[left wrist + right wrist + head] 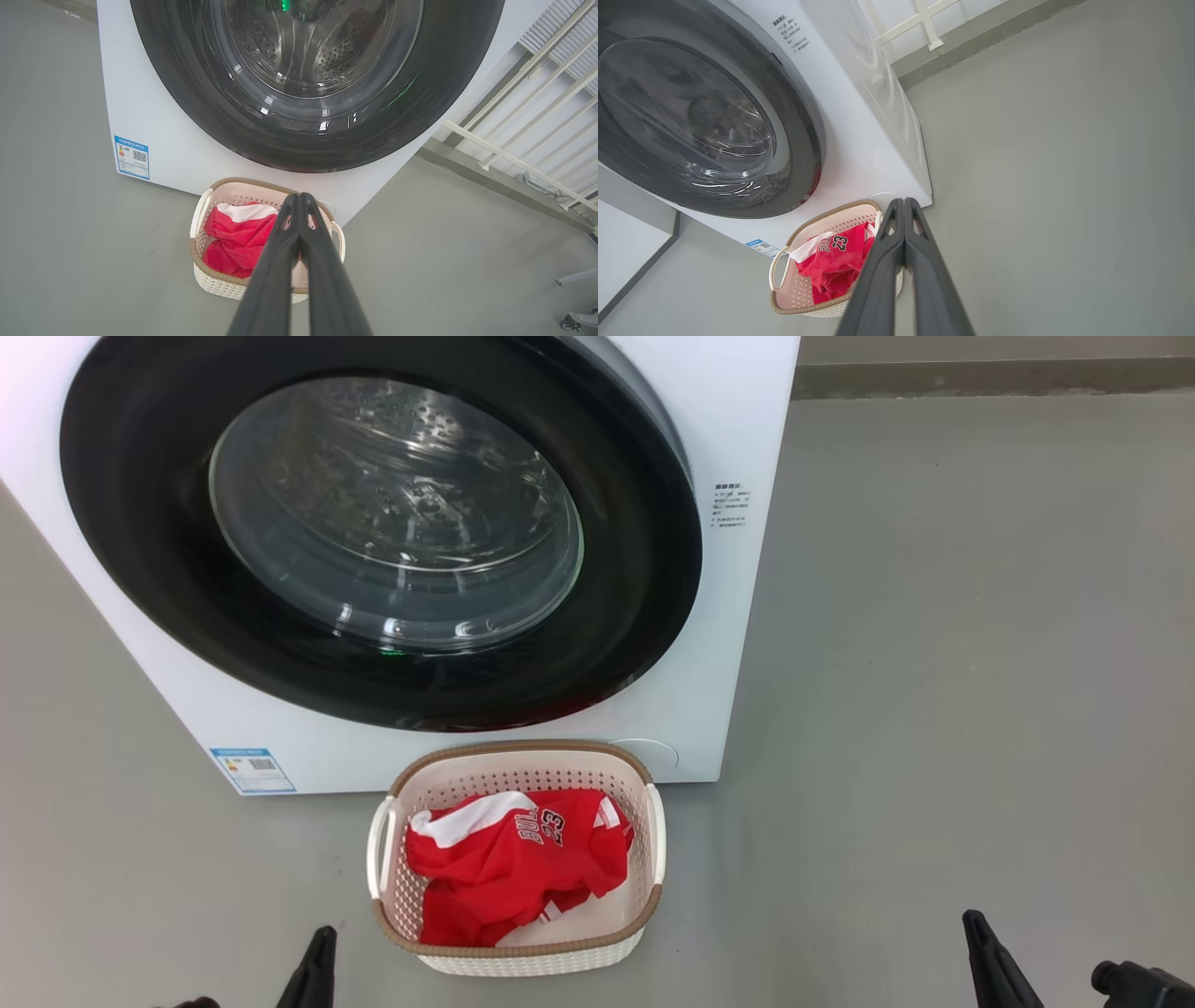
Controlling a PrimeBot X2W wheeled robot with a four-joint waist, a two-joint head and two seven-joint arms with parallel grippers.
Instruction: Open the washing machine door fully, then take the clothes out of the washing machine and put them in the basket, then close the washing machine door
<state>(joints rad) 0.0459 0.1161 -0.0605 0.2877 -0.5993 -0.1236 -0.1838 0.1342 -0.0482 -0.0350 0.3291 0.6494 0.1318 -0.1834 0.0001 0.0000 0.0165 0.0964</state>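
Inside the basket (523, 748) lie the clothes (513, 863); the washing machine door (140, 523) looks shut. My left fingers (275, 261) and right fingers (878, 270) clench nothing.

Plain grey floor (934, 663); white railing (523, 164); dark skirting strip (990, 378).

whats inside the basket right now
The red clothes with white trim, number 23 showing, lie bunched in the basket. They cover most of its floor, so anything beneath is hidden.
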